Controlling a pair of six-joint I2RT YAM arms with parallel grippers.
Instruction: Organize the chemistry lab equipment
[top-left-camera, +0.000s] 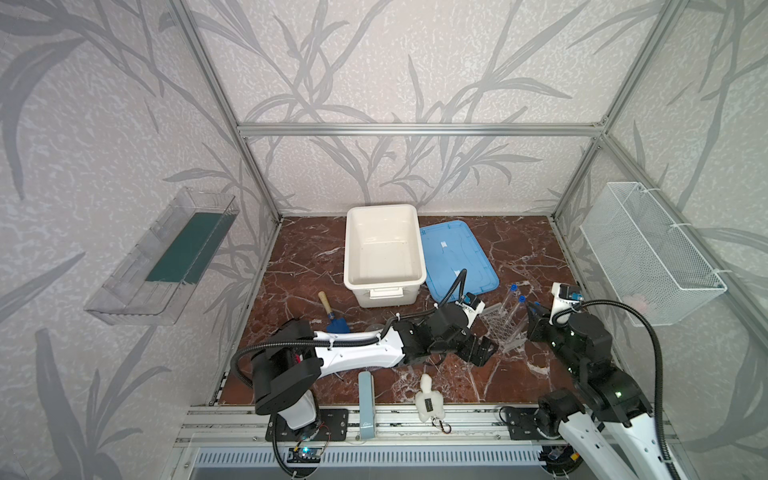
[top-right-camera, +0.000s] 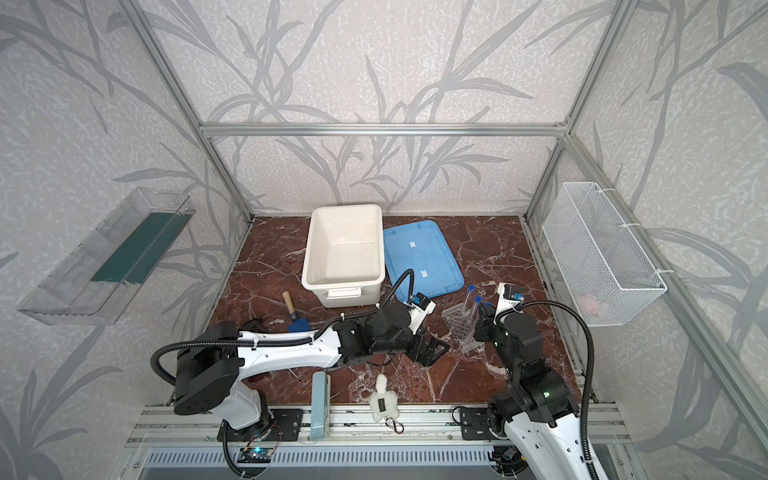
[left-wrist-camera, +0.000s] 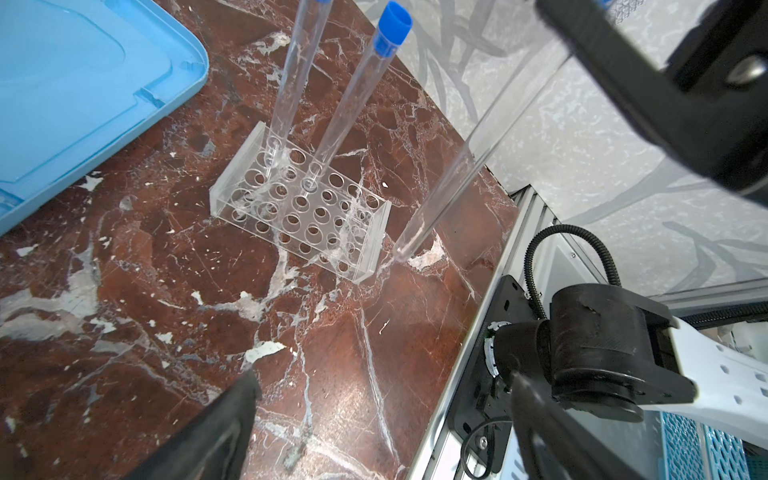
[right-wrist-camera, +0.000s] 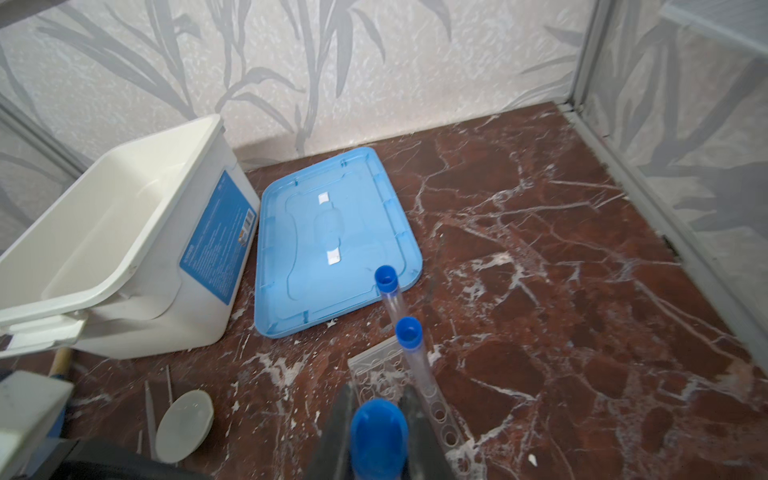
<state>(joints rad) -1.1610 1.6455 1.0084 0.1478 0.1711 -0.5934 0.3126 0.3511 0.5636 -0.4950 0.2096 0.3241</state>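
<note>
Work cell in both top views, read left to right. The walls carry pale wallpaper (top-left-camera: 395, 62) printed with grey leaves, set in an aluminium frame (top-left-camera: 415, 129). The floor is a red-brown marbled surface (top-left-camera: 519, 249) with white veins.

- **Left wall:** a clear plastic shelf (top-left-camera: 166, 257) with a dark green liner is mounted here.
- **Left of centre:** a blue trowel (top-left-camera: 332, 318) with a wooden handle lies on the surface.
- **Centre rear:** an open white tub (top-left-camera: 382, 249) stands here. Its blue lid (top-left-camera: 457, 257) lies flat just beside it.
- **In front of the tub:** a small white dish (right-wrist-camera: 185, 426) and thin clear rods (right-wrist-camera: 149, 407) lie close together.
- **Left gripper (top-left-camera: 484, 353):** it reaches across the middle. Its jaws are spread wide with nothing between them.
- **Right of centre:** the clear tube rack (left-wrist-camera: 299, 203) stands on the surface, just beside the left gripper.
- **In the rack:** two blue-capped tubes (left-wrist-camera: 353, 91) stand in holes at the end nearer the lid. Both lean slightly.
- **Right gripper (right-wrist-camera: 378, 432):** its jaws are clamped on the capped end of the third tube (left-wrist-camera: 453, 174). The tube's lower tip hangs just beside the rack's free end. Whether it touches the surface cannot be told.
- **Right wall:** a white wire basket (top-left-camera: 648, 253) hangs here.
- **Front rail:** a grey-blue block (top-left-camera: 365, 409) and a white plush toy (top-left-camera: 429, 401) rest at the edge.
</note>
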